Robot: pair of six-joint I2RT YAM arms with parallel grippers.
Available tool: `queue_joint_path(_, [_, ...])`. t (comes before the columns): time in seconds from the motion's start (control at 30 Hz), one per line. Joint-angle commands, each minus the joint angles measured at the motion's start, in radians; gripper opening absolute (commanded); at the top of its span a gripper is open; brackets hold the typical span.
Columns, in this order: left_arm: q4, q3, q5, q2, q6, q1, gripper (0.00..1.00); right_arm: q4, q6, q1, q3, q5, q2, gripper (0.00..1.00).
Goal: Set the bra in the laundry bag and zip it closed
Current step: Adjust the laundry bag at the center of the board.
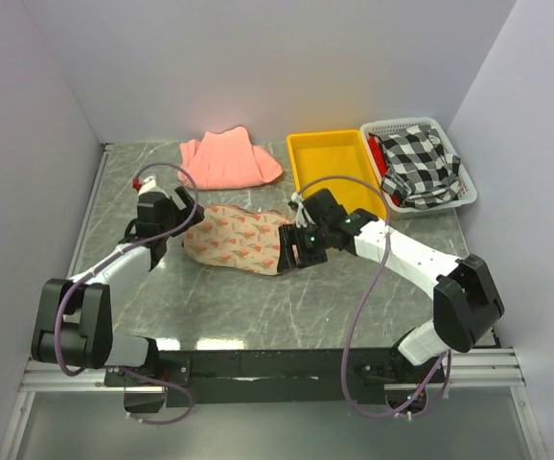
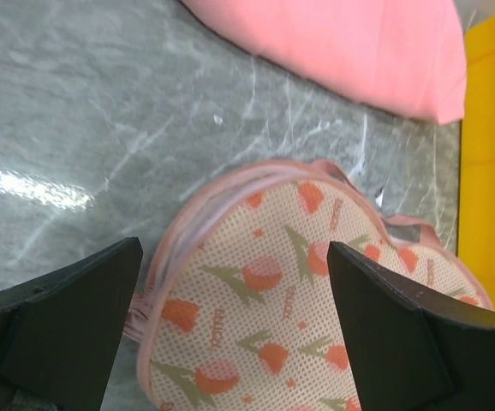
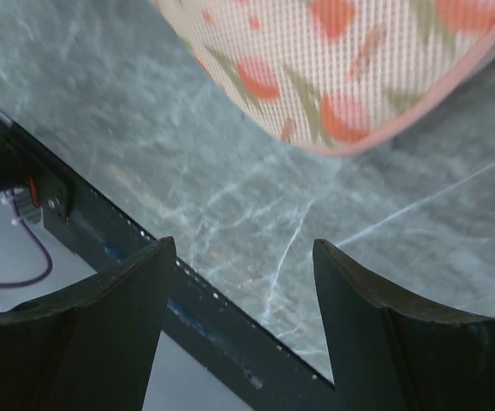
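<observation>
Lying flat on grey table (image 1: 258,297), laundry bag (image 1: 236,240) is sitting between both arms. Left gripper (image 2: 235,253) is hovering over its left end, fingers apart. Right gripper (image 3: 244,248) is hanging near right end, fingers apart too.

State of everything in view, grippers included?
laundry bag: flat on table, zip state unclear
bra: not visible
left gripper: open, above laundry bag
right gripper: open, empty
pink cloth: folded
yellow bin: empty
checked cloth: crumpled in white basket
</observation>
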Motion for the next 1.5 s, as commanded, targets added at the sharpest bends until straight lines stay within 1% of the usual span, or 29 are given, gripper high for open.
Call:
queue_joint_path(0.0, [0.028,0.019,0.023,-0.004,-0.001,0.047,0.98,0.098,0.056,0.019,-0.051,-0.064,-0.055,0.73])
queue_joint_path(0.07, [0.013,0.034,0.023,0.066,0.008,0.053,0.98,0.126,0.067,0.03,-0.064,-0.136,-0.054,0.73])
queue_joint_path(0.1, [0.025,0.031,0.063,0.083,0.007,0.06,0.97,0.126,0.073,0.045,-0.062,-0.152,-0.04,0.73])
queue_joint_path(0.13, [0.069,0.018,0.083,0.109,0.004,0.066,0.97,0.125,0.085,0.059,-0.059,-0.149,-0.029,0.73])
queue_joint_path(0.27, [0.141,0.001,0.133,0.154,-0.012,0.067,0.97,0.132,0.102,0.127,-0.051,-0.13,0.018,0.73])
queue_joint_path(0.37, [0.137,0.028,0.17,0.211,-0.01,0.067,0.95,0.155,0.126,0.162,-0.044,-0.092,0.067,0.73])
queue_joint_path(0.5, [0.149,0.016,0.196,0.218,-0.024,0.067,0.94,0.187,0.137,0.168,-0.018,-0.045,0.15,0.73])
queue_joint_path(0.57, [0.143,0.002,0.195,0.2,-0.03,0.067,0.94,0.183,0.131,0.168,0.005,-0.028,0.184,0.73])
queue_joint_path(0.8, [0.137,-0.093,0.193,0.114,-0.059,0.067,0.93,0.122,0.102,0.167,0.109,0.115,0.322,0.73])
queue_joint_path(1.0, [0.103,-0.185,0.157,-0.012,-0.099,0.057,0.91,0.103,0.105,0.167,0.128,0.213,0.345,0.73])
queue_joint_path(1.1, [0.053,-0.219,0.111,-0.096,-0.12,0.038,0.91,0.092,0.103,0.167,0.134,0.276,0.345,0.73])
queue_joint_path(1.23, [-0.024,-0.26,0.04,-0.209,-0.154,-0.014,0.92,0.069,0.091,0.162,0.159,0.339,0.356,0.73])
queue_joint_path(1.37, [-0.03,-0.315,0.034,-0.28,-0.2,-0.055,0.92,0.054,0.077,0.151,0.197,0.367,0.367,0.73])
queue_joint_path(1.4, [-0.053,-0.318,0.034,-0.286,-0.209,-0.068,0.92,0.054,0.065,0.147,0.205,0.373,0.371,0.73])
queue_joint_path(1.43, [-0.059,-0.321,0.035,-0.297,-0.226,-0.093,0.92,0.048,0.064,0.145,0.212,0.373,0.376,0.73])
queue_joint_path(1.47, [-0.069,-0.323,-0.018,-0.303,-0.235,-0.109,0.91,0.042,0.059,0.136,0.231,0.373,0.387,0.73])
